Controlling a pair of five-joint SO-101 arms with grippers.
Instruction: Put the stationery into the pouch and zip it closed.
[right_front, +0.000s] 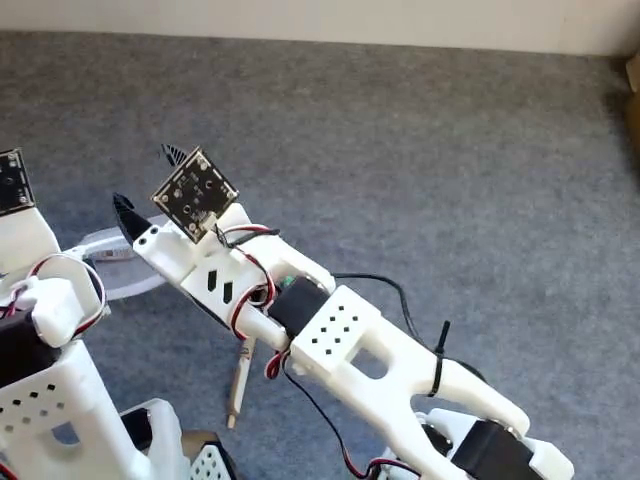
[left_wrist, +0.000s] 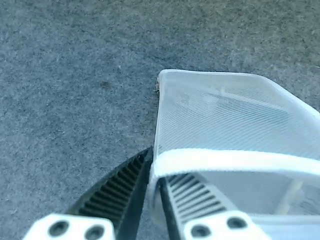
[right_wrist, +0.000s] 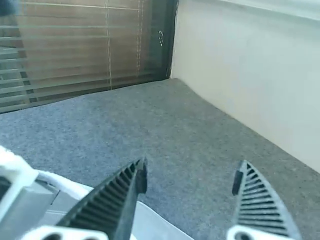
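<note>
1. We see the left gripper (left_wrist: 154, 167) pinching the thick white rim of a white, see-through mesh pouch (left_wrist: 220, 115). Its two black ribbed fingers (left_wrist: 117, 197) are pressed together from either side of that rim.
2. In the left wrist view the pouch stands out from the gripper over the grey carpeted table surface (left_wrist: 75, 75), and its mouth gapes open.
3. Something pale shows faintly through the mesh close to the fingers; we cannot tell what it is.
4. From the high view the pouch (right_front: 105, 243) sits towards the left side of the table. It is between the left arm's white body and the tip of the right arm.
5. The right gripper (right_wrist: 192, 167) is spread wide with nothing between its black ribbed fingers (right_wrist: 112, 200). It points out over the carpet towards a cream wall (right_wrist: 250, 75) and slatted brown blinds (right_wrist: 75, 45).
6. In the high view the right gripper (right_front: 148, 180) sits just beside the pouch, with one finger close above the pouch's rim. We cannot tell whether they touch.
7. A slim, pale tan stick of stationery (right_front: 238, 385), either pen or pencil, lies on the grey carpet (right_front: 450, 150). It is partly under the right arm, outside the pouch and apart from it.
</note>
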